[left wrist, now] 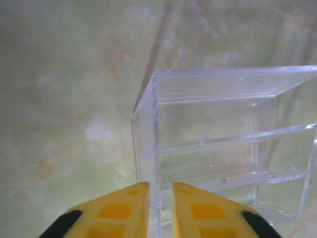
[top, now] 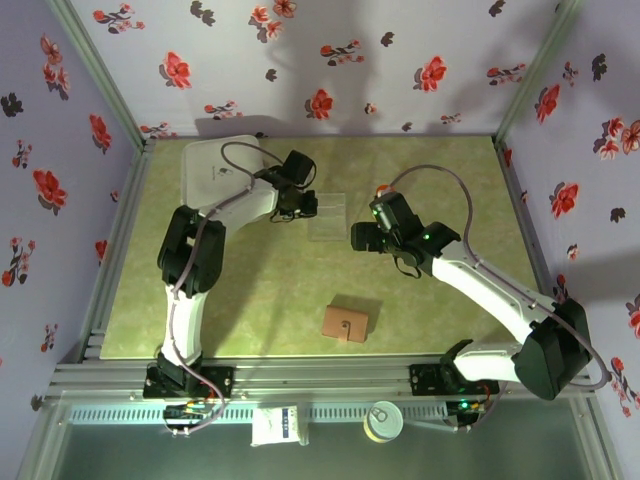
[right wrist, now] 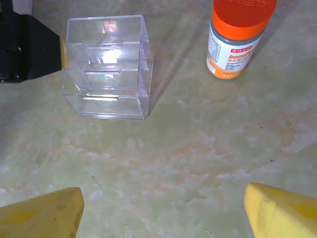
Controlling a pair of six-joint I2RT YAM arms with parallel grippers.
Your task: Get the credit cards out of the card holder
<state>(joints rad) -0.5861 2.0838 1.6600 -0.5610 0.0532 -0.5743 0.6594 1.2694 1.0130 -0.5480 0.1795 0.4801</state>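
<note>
Card holder (top: 345, 323) lies shut, well apart from the clear box (top: 328, 215), on its arm-base side. No credit cards out yet (whole job left, I judge). R gripper (right wrist: 163, 206) gapes empty nr that box. L gripper (left wrist: 160, 198) is nearly shut at the box wall; pinching or not, can't tell.

The left arm (top: 245, 205) and right arm (top: 490, 285) have white shells with black joints, 1 grey cable (top: 471, 228) looping over each; yellow fingers (left wrist: 119, 213) carry black patches.
</note>
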